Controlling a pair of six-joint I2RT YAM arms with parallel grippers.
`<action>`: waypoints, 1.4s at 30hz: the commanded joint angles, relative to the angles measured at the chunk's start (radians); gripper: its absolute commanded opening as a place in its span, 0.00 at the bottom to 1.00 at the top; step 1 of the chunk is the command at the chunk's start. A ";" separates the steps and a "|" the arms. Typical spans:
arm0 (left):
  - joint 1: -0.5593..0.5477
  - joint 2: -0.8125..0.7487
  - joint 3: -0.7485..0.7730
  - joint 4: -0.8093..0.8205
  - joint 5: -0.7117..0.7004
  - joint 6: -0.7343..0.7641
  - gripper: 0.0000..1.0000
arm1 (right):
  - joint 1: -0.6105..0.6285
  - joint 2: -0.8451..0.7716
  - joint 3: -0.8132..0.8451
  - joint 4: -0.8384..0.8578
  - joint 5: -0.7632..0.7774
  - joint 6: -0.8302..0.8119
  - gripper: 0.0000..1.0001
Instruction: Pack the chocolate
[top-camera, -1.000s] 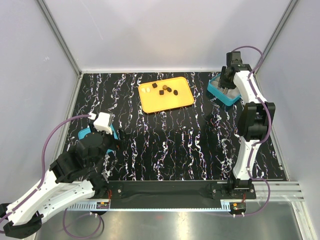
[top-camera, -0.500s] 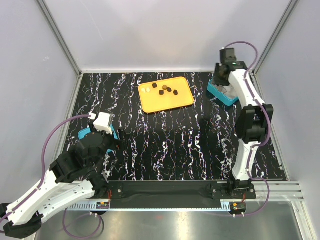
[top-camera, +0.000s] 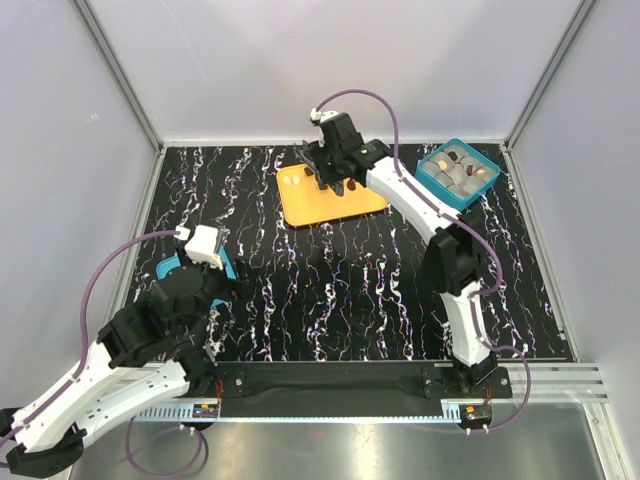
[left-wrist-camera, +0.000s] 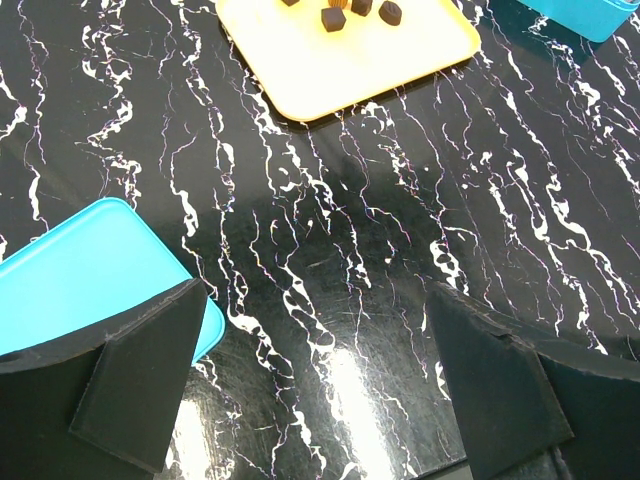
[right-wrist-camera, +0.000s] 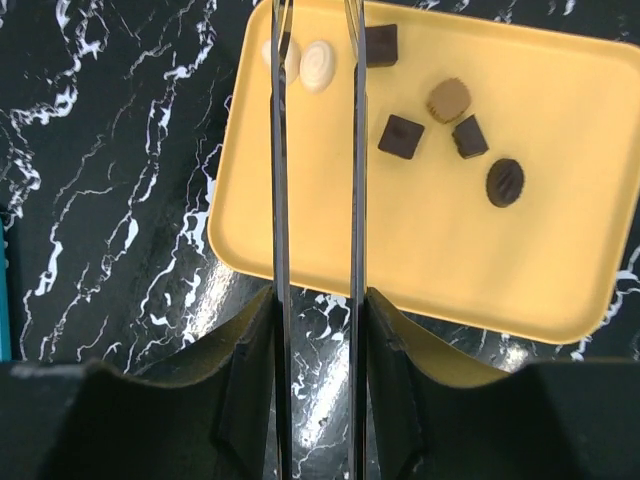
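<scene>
Right wrist: cream chocolate (right-wrist-camera: 317, 65) between parted right fingers (right-wrist-camera: 357, 150).

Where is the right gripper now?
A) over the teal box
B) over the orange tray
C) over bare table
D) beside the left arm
B: the right gripper hangs above the tray, close to the white chocolates.

Chocolate (right-wrist-camera: 401, 136): seven loose pieces on yellow-orange tray (right-wrist-camera: 330, 230). Four dark, one tan cup, two cream ovals (side by side).
</scene>
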 joint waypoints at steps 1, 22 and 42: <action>-0.003 -0.010 0.001 0.040 -0.017 0.002 0.99 | 0.019 0.053 0.048 0.063 -0.010 -0.030 0.44; -0.003 -0.006 0.001 0.043 -0.014 0.005 0.99 | 0.053 0.185 0.043 0.135 -0.073 -0.173 0.45; -0.003 -0.005 0.001 0.042 -0.017 0.005 0.99 | 0.055 0.227 0.084 0.038 -0.011 -0.191 0.44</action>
